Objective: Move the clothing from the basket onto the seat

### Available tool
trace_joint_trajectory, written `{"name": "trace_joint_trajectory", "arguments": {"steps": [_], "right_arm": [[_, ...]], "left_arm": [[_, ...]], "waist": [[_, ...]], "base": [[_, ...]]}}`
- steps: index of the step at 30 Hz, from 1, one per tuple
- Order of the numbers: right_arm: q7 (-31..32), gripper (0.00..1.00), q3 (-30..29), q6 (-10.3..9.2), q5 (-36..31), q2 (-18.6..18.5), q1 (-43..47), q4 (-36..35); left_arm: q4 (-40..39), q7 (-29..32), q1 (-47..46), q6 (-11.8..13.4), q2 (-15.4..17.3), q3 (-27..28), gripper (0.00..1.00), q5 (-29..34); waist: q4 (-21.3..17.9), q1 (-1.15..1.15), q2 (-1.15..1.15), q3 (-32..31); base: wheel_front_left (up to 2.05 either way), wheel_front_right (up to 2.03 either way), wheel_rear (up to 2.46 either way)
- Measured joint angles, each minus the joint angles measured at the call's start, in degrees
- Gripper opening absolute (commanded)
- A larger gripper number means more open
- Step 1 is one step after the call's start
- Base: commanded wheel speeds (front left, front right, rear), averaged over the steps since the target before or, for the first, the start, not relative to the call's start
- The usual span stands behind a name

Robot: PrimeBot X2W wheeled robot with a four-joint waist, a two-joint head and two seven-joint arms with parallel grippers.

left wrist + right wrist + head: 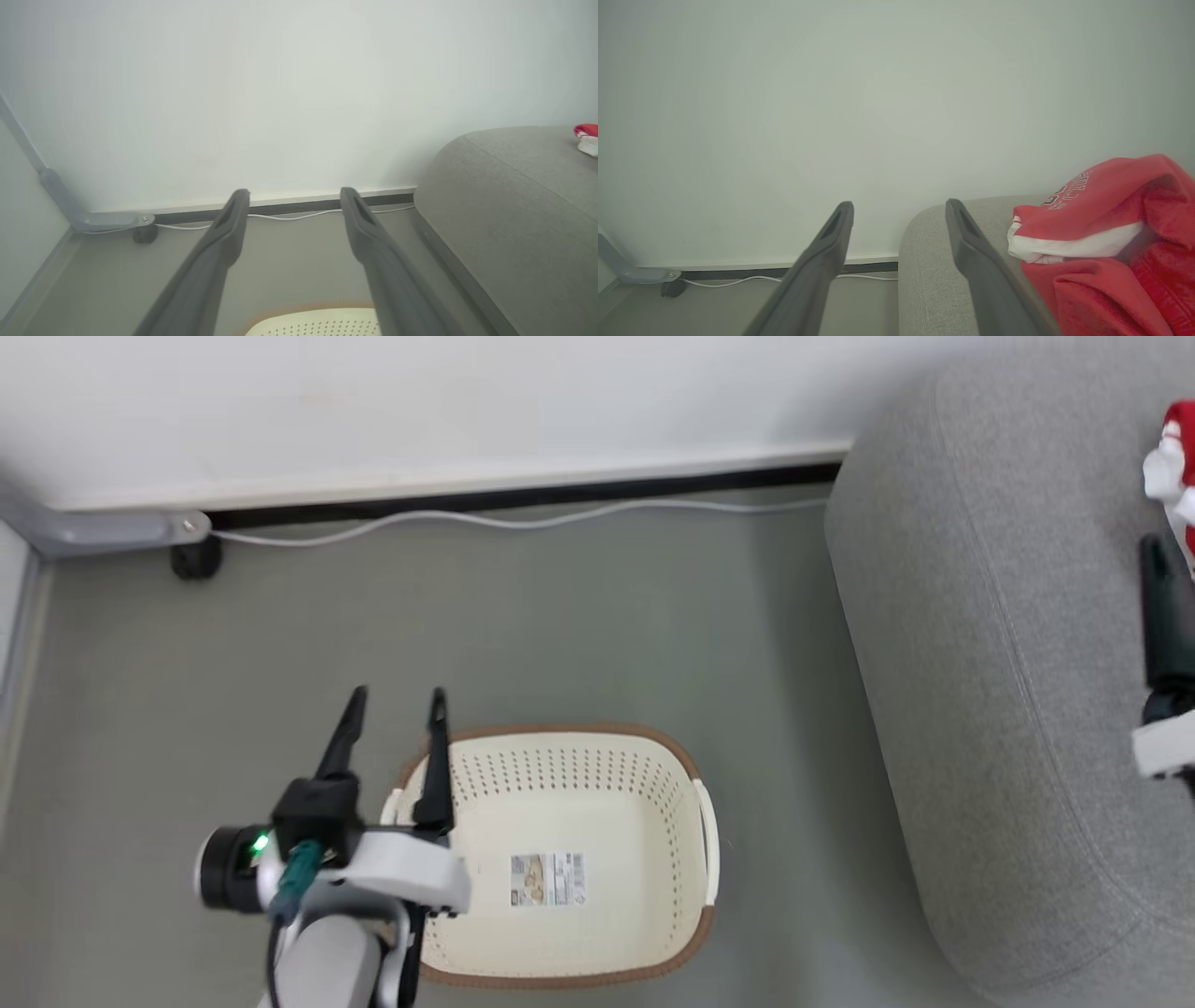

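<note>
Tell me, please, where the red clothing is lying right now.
The clothing lies on the grey seat, at the head view's far right edge, beside the open right end effector; the basket holds none.

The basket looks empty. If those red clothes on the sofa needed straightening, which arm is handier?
Right. The open right gripper is over the sofa, beside the clothing; the left gripper, also open, is by the basket.

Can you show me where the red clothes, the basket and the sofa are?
red clothes [1101, 219], right wrist view, on the red fabric below the lettering.
basket [560, 761], head view, on its perforated far wall.
sofa [980, 616], head view, on the grey upholstery.
</note>
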Motion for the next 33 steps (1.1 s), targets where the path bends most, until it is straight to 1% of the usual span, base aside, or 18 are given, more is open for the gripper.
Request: {"name": "trace_joint_trajectory", "arguments": {"steps": [5, 6, 8, 12, 17, 28, 33], "right_arm": [[0.0, 1.0, 0.71, 0.0, -1.33, 2.45, 4.23, -1.94], [0.0, 1.0, 0.83, 0.0, -1.66, 2.97, 5.14, -2.14], [0.0, 1.0, 0.93, 0.0, -1.94, 3.92, 7.07, -2.81], [0.0, 1.0, 1.82, 0.0, -2.55, 5.42, 10.32, -3.34], [0.01, 1.0, 2.1, 0.0, -5.27, 7.02, 14.19, -3.7], [0.01, 1.0, 1.74, 0.0, -9.22, 10.68, 20.74, -3.6], [0.01, 1.0, 1.23, 0.0, -9.83, 11.33, 21.97, -3.42]], "left_arm": [[-2.25, 0.0, 5.04, -0.74, 0.0, 5.75, 1.0, 1.12], [-2.65, 0.0, 6.09, -0.75, 0.02, 6.59, 1.0, 1.44], [-3.03, 0.0, 7.96, -1.66, 0.01, 8.11, 1.0, 1.68], [-3.66, 0.0, 10.44, -2.25, -0.07, 10.78, 1.0, 2.46], [-4.11, 0.0, 13.06, -3.19, -0.42, 12.8, 1.0, 3.04], [-5.35, 0.0, 19.85, -2.89, -0.63, 14.89, 1.0, 3.49], [-5.48, 0.0, 20.78, -2.66, -0.65, 14.9, 1.0, 3.57]], "waist": [[1.31, 0.0, 0.0, -3.71], [1.45, 0.0, 0.0, -4.35], [1.69, 0.0, 0.0, -5.49], [1.87, 0.0, 0.0, -7.14], [2.02, 0.0, 0.0, -8.97], [2.23, 0.0, 0.0, -12.7], [2.31, 0.0, 0.0, -12.96]], "base": [[0.0, 0.0, 0.0], [0.0, 0.0, 0.0], [0.0, 0.0, 0.0], [0.0, 0.0, 0.0], [0.0, 0.0, 0.0], [0.0, 0.0, 0.0], [0.0, 0.0, 0.0]]}}
